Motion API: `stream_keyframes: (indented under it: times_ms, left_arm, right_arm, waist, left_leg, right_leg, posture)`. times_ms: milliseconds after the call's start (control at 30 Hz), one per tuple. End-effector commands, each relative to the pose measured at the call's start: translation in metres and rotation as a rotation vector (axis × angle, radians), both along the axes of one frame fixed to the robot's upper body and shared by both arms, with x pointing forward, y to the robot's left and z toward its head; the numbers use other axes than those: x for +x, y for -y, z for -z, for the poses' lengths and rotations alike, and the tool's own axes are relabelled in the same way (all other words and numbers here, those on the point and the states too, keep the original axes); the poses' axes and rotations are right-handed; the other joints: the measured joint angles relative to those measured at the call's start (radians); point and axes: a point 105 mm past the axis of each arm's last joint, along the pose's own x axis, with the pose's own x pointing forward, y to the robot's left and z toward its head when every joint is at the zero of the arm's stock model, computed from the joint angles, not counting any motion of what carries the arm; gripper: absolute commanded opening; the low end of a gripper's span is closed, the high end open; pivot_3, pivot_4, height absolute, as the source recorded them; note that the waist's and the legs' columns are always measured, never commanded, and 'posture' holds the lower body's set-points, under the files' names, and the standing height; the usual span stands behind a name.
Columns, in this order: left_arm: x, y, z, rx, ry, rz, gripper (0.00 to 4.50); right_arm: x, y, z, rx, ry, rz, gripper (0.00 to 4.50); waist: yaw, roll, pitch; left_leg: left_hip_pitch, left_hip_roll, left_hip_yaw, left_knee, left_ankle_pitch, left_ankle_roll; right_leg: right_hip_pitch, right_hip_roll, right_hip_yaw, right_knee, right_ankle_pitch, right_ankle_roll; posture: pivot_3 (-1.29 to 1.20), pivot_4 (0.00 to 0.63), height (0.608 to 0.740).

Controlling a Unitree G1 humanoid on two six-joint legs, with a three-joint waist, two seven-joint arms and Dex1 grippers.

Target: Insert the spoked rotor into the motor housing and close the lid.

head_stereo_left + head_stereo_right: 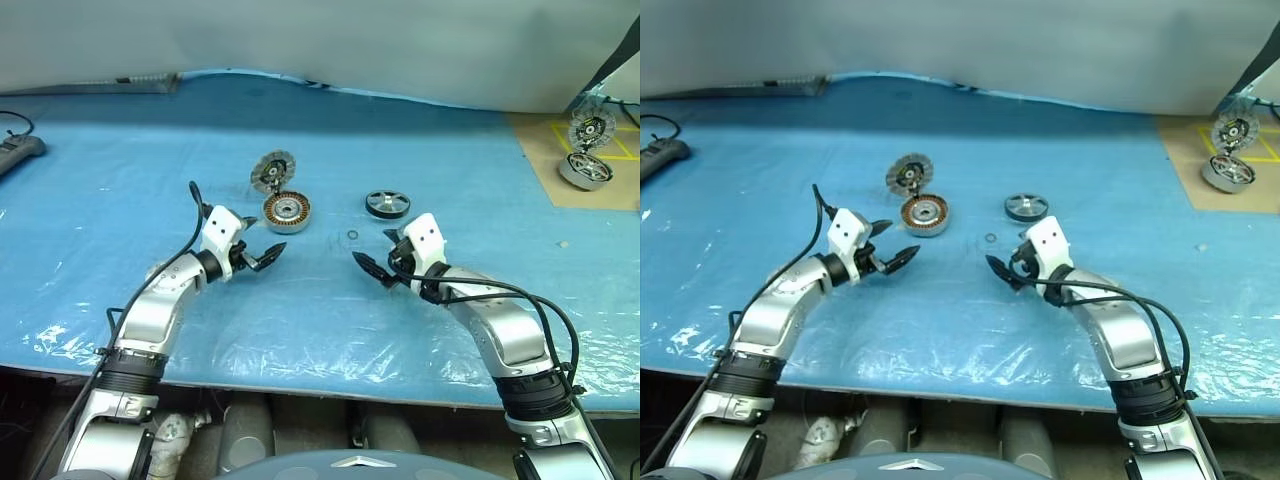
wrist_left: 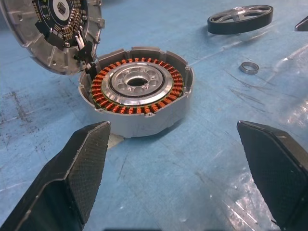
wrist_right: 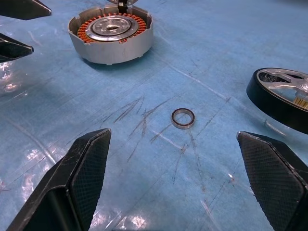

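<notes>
Both claws, left claw (image 1: pixel 262 254) and right claw (image 1: pixel 372 262), hover with fingers apart, holding nothing, low in the frame. Beyond them, mid-frame on the blue table (image 1: pixel 100 220), sit the motor housing (image 1: pixel 287 211), its lid (image 1: pixel 270 172) raised, and the spoked rotor (image 1: pixel 387 204) to its right.

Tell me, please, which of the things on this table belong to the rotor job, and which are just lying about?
Belong to the job:
spoked rotor
motor housing, windings exposed
lid, standing open at the housing's edge

Lying about:
small ring between housing and rotor
second motor on the brown board
power strip
</notes>
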Motion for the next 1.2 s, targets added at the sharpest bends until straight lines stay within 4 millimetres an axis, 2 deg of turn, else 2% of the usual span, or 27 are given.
stream_keyframes:
  times_ms: [33,600,1200]
  left_arm:
    - [-0.0032,0.0048,-0.0112,0.007,0.045,0.027,4.5]
    - [-0.004,0.004,-0.002,0.004,0.026,0.04,4.5]
    - [-0.0043,0.0033,-0.0014,0.006,0.019,0.041,4.5]
  right_arm:
    - [0.0014,-0.0014,-0.0087,0.011,0.044,-0.003,4.46]
    - [0.0014,-0.0007,-0.008,0.01,0.044,-0.001,4.46]
    - [0.0014,-0.0062,-0.0089,0.011,0.048,-0.02,4.46]
  waist:
    - [0.0,0.0,0.0]
    - [0.0,0.0,0.0]
    - [0.0,0.0,0.0]
  left_leg:
    - [0.0,0.0,0.0,0.0,0.0,0.0]
    - [0.0,0.0,0.0,0.0,0.0,0.0]
    - [0.0,0.0,0.0,0.0,0.0,0.0]
  right_leg:
    - [0.0,0.0,0.0,0.0,0.0,0.0]
    - [0.0,0.0,0.0,0.0,0.0,0.0]
    - [0.0,0.0,0.0,0.0,0.0,0.0]
  posture:
    - [0.0,0.15,0.74]
    - [0.0,0.15,0.74]
    - [0.0,0.15,0.74]
